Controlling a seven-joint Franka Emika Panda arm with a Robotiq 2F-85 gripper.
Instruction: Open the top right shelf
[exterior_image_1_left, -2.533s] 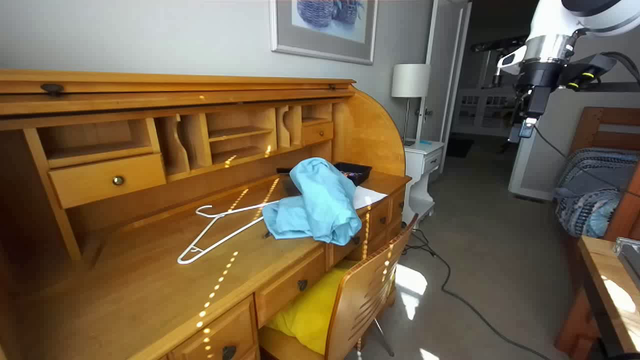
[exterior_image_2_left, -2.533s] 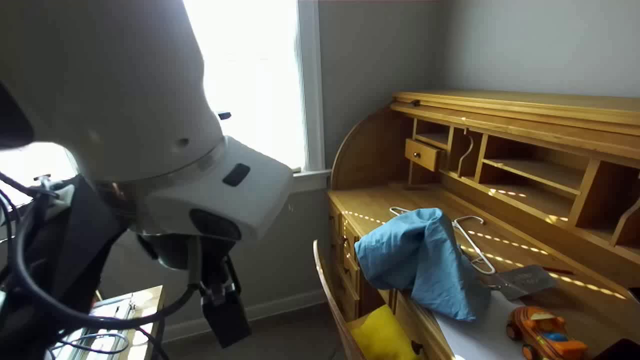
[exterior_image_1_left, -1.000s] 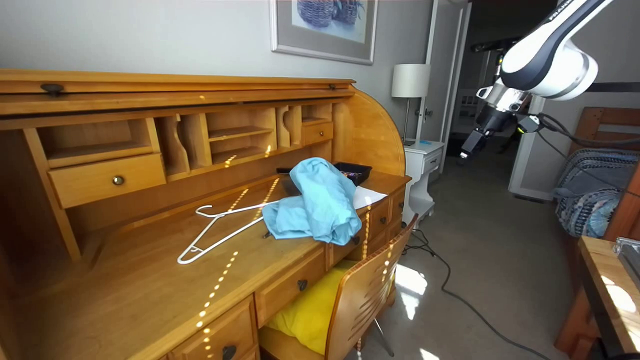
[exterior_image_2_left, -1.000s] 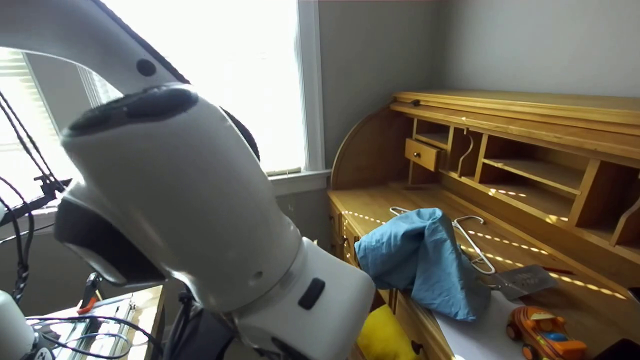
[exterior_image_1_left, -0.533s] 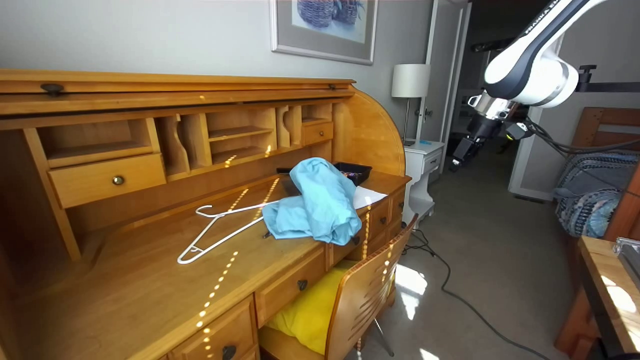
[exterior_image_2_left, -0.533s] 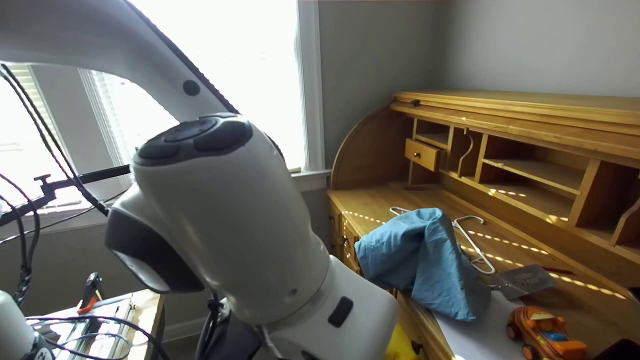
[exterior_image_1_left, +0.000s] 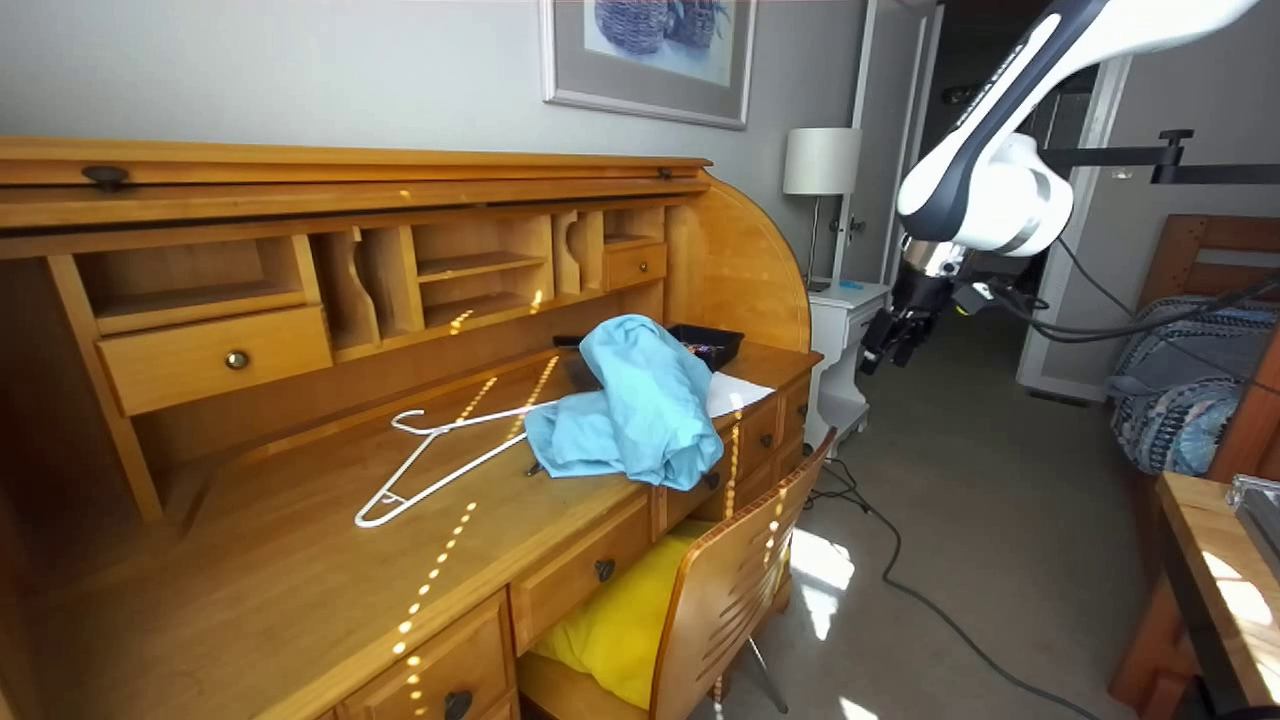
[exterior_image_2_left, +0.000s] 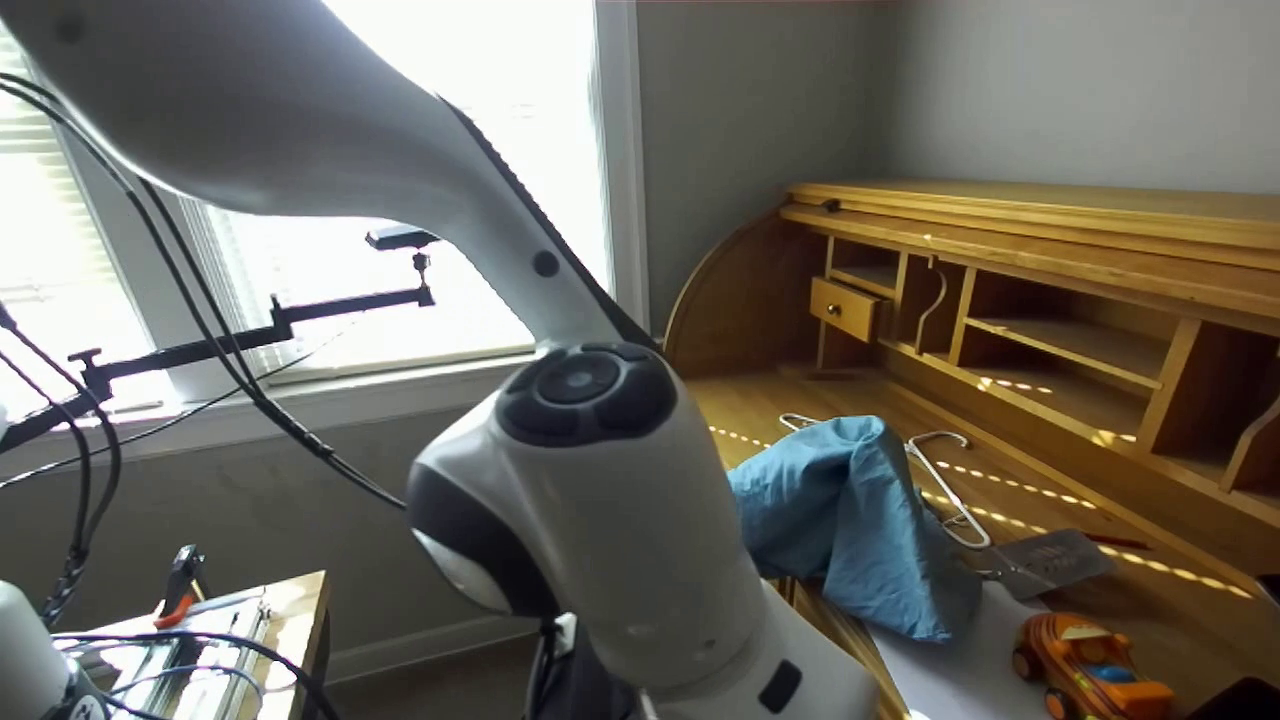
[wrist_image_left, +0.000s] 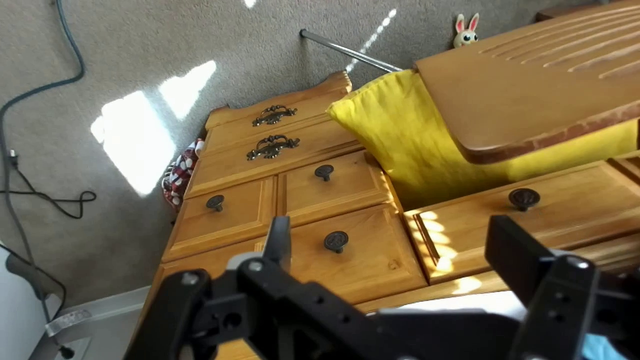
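Observation:
The top right shelf (wrist_image_left: 375, 260) is a honey-brown drawer with a dark round knob (wrist_image_left: 336, 240), uppermost in the right-hand stack and flush with the desk. In an exterior view this drawer (exterior_image_1_left: 760, 422) sits beyond the chair, under the desktop edge. My gripper (wrist_image_left: 390, 225) stands open in the wrist view, with nothing between its fingers; the drawer shows behind the gap, some way off. The left finger (wrist_image_left: 280, 245) covers part of a neighbouring front. In an exterior view the gripper (exterior_image_1_left: 885, 360) hangs in the air to the right of the desk, apart from it.
A wooden chair (wrist_image_left: 550, 85) with a yellow pillow (wrist_image_left: 420, 135) stands before the desk. Blue cloth (exterior_image_1_left: 650, 410), a white hanger (exterior_image_1_left: 440, 450) and a black tray (exterior_image_1_left: 715, 345) lie on top. A white nightstand (exterior_image_1_left: 845, 330) stands beyond. A cable (exterior_image_1_left: 930, 600) crosses the floor.
The arm has swung toward the desk. In an exterior view my gripper has moved left and down. The drawers, the cloth and the chair have stayed put.

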